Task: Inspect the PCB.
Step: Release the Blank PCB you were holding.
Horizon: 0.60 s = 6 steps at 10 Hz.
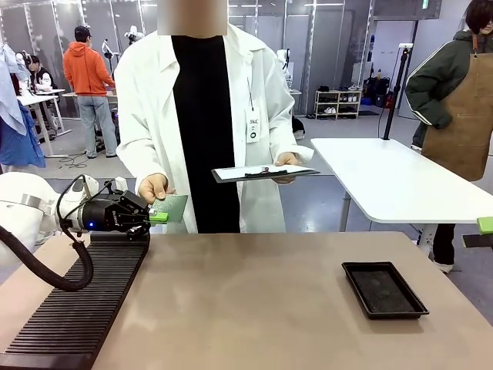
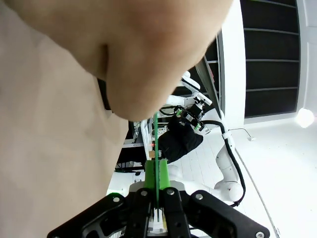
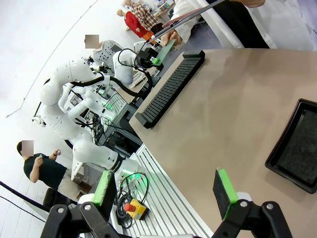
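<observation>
The PCB [image 1: 174,206], a thin green board, hangs above the table's far left edge. My left gripper [image 1: 159,216] is shut on its near edge. The person's hand [image 1: 152,187] holds the board's other side. In the left wrist view the PCB [image 2: 156,144] stands edge-on between my shut green pads [image 2: 151,179], with the person's hand [image 2: 138,54] large just above it. My right gripper [image 3: 164,191] stands open with nothing between its fingers, over the table's near right edge. One of its green pads [image 1: 484,224] shows at the front view's right border.
The person's other hand holds a dark clipboard with white paper [image 1: 262,173]. A black ribbed rack [image 1: 77,308] lies along the table's left side under my left arm. A shallow black tray [image 1: 384,289] sits at the right. A white table [image 1: 400,181] stands behind.
</observation>
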Each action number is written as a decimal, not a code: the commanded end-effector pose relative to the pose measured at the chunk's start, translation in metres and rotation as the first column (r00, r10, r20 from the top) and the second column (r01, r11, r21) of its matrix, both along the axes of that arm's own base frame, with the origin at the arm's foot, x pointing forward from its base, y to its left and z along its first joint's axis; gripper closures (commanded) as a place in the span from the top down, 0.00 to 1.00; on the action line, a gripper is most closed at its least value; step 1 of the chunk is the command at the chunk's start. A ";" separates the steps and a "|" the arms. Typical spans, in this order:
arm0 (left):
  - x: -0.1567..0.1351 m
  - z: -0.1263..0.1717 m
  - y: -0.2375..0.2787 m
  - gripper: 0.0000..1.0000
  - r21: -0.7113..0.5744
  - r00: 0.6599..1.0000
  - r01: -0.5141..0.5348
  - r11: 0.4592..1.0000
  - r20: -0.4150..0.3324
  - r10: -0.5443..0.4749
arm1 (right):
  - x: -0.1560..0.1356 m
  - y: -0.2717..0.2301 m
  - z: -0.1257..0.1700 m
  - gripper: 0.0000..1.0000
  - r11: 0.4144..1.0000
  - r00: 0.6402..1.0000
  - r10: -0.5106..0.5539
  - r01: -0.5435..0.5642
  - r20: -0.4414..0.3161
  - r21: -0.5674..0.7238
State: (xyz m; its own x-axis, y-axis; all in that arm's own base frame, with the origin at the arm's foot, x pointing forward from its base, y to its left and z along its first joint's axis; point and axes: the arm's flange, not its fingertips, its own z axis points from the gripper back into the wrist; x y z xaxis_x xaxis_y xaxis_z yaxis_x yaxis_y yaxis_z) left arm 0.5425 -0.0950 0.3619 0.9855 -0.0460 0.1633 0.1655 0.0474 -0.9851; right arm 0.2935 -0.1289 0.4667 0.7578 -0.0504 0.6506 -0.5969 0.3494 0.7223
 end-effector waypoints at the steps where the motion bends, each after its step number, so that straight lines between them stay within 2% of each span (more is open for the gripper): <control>1: 0.000 0.000 0.000 0.03 0.009 1.000 -0.005 1.000 0.002 0.005 | 0.002 0.000 0.001 1.00 1.000 1.000 0.002 -0.002 0.020 0.004; 6: 0.000 0.000 0.000 0.03 0.009 1.000 -0.005 1.000 0.002 0.005 | 0.002 0.000 0.001 1.00 1.000 1.000 0.002 -0.002 0.020 0.004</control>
State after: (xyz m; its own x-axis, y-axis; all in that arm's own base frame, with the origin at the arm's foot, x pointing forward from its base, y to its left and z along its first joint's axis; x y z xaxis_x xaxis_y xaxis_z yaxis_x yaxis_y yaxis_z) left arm 0.5424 -0.0953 0.3619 0.9855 -0.0465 0.1634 0.1656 0.0474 -0.9851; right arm 0.2935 -0.1289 0.4667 0.7577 -0.0504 0.6507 -0.5970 0.3494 0.7222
